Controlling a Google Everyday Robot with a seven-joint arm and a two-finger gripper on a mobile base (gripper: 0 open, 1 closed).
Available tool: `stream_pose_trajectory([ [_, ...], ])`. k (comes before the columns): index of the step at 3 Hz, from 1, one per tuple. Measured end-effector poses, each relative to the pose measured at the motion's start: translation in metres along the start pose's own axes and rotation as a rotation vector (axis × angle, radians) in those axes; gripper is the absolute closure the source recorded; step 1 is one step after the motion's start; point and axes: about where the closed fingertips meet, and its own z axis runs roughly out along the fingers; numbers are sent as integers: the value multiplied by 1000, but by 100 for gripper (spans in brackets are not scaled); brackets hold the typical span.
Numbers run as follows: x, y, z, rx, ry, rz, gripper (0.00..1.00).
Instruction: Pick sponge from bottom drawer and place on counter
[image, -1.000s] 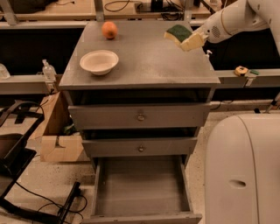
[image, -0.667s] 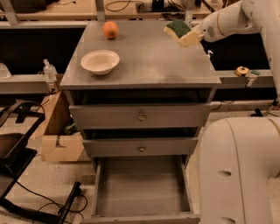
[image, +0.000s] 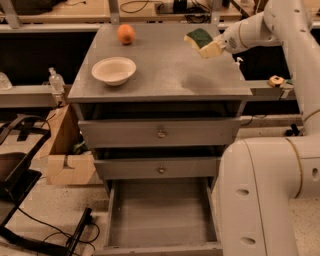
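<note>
My gripper (image: 209, 46) is opening at the sponge (image: 200, 38), dark green on top with a yellow layer below. The sponge is still in the air above the far right part of the grey counter (image: 165, 75). A faint shadow lies on the counter below it. The arm reaches in from the upper right. The bottom drawer (image: 162, 215) stands pulled open below the two knobbed drawers, and its grey tray holds nothing.
A white bowl (image: 114, 70) sits on the counter's left side and an orange (image: 126, 34) at its far left. Part of my white arm (image: 270, 195) fills the lower right beside the open drawer. A cardboard box (image: 65, 150) and cables lie at the left.
The gripper has carried the sponge to the left and slightly lower over the counter. The bowl, the orange and the drawers have not moved.
</note>
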Motion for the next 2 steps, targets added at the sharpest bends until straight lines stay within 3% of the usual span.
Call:
stream_pose_trajectory([
  [1, 1, 2, 5, -7, 3, 1, 31],
  [2, 2, 4, 9, -11, 4, 2, 8],
])
